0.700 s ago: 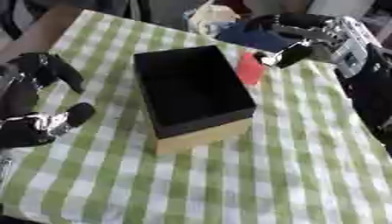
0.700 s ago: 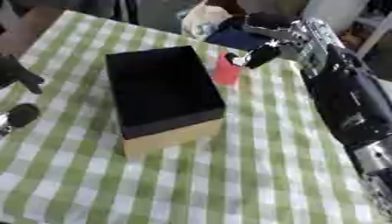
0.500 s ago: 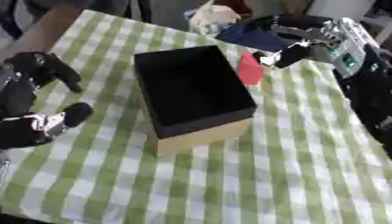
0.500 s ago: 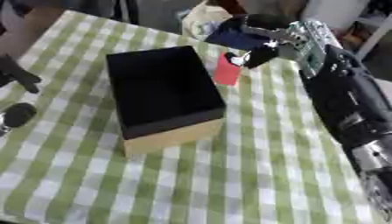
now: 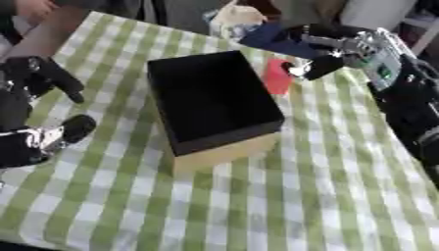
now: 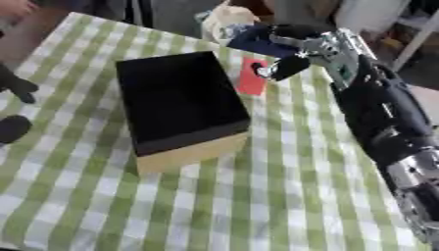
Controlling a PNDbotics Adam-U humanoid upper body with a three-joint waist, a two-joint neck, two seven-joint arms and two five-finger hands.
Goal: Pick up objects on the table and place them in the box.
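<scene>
Right hand [image 5: 330, 54] pinching flat red card [image 5: 276, 77] beside open black-lined cardboard box [image 5: 212, 100], left hand [image 5: 34, 115] idle, fingers relaxed, green-checked tablecloth [image 5: 326, 186]

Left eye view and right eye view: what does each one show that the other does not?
Only the left eye view shows most of the left hand, open at the table's left edge. Only the right eye view shows the right arm running down to the lower corner. Both show the black box, the red object beside it and the right hand.
</scene>
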